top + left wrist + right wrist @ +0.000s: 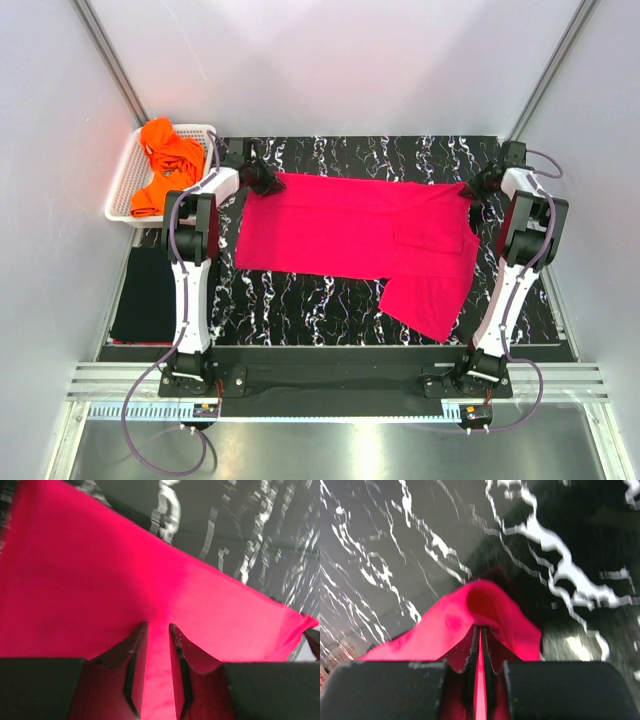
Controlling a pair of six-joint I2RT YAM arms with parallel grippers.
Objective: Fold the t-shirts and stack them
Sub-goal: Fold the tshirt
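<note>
Two robot hands are at the far corners of a hot pink t-shirt (350, 230), which lies spread crosswise over the black white-veined mat (300, 310). The left hand (262, 178) is partly open at the shirt's far left corner. The right hand (478, 188) grips the far right corner, where the cloth rises in a small peak at the fingers. The fabric lies mostly flat, its far edge running between the hands, and one flap angles out toward the near right. Orange t-shirts (165, 160) sit crumpled in a white basket (120, 190) at far left. Nearer, a black t-shirt (145, 295) lies folded flat beside the mat.
</note>
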